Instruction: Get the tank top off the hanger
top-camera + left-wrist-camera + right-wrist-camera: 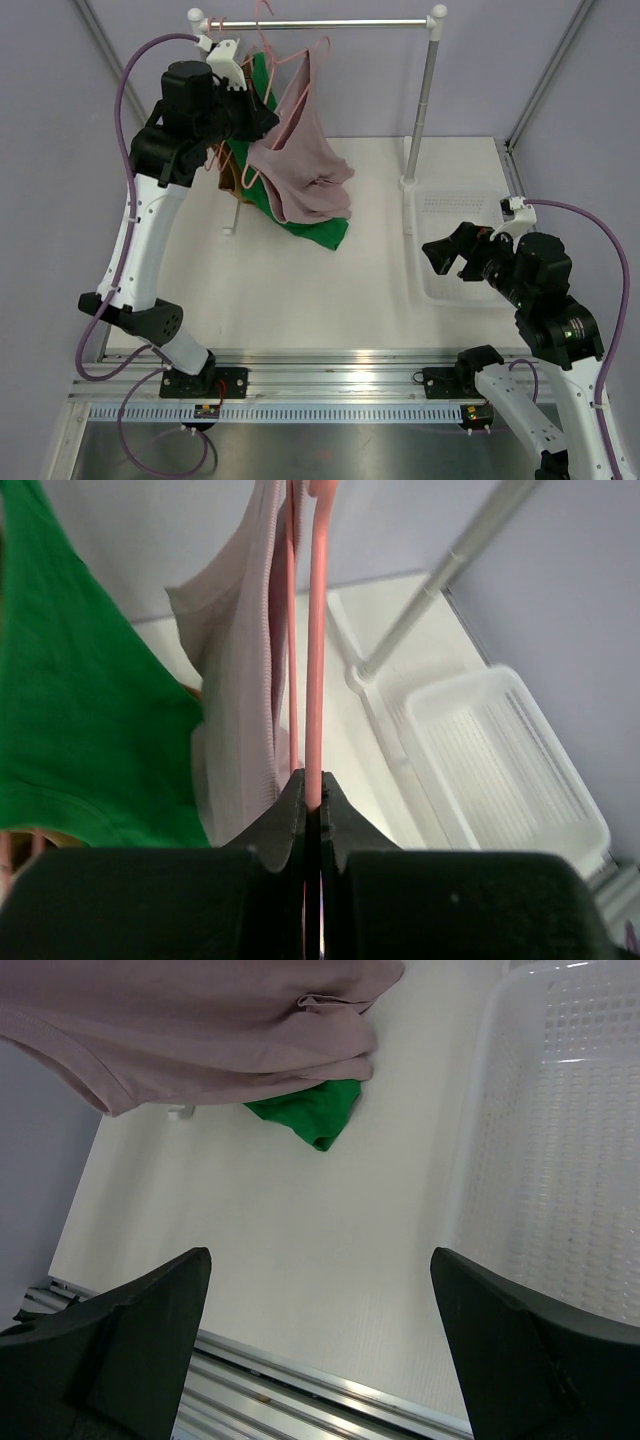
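Our left gripper point(312, 792) is clenched on the pink hanger point(317, 630) at 11 o'clock. The tank top point(305, 170) hangs from it below the rail point(330, 22). Our right gripper point(448, 256) hovers released at 4 o'clock, beside the basket point(452, 207).

Lay open across the middle of the table point(300, 300). Blocked at 11 o'clock by hanging tank top point(305, 165) and green cloth point(325, 232), at 1 o'clock by rack post point(424, 110), at 3 o'clock by basket point(455, 208).

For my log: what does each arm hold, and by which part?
Left fingers pinch the thin pink plastic hanger by one bar; right fingers hold nothing.
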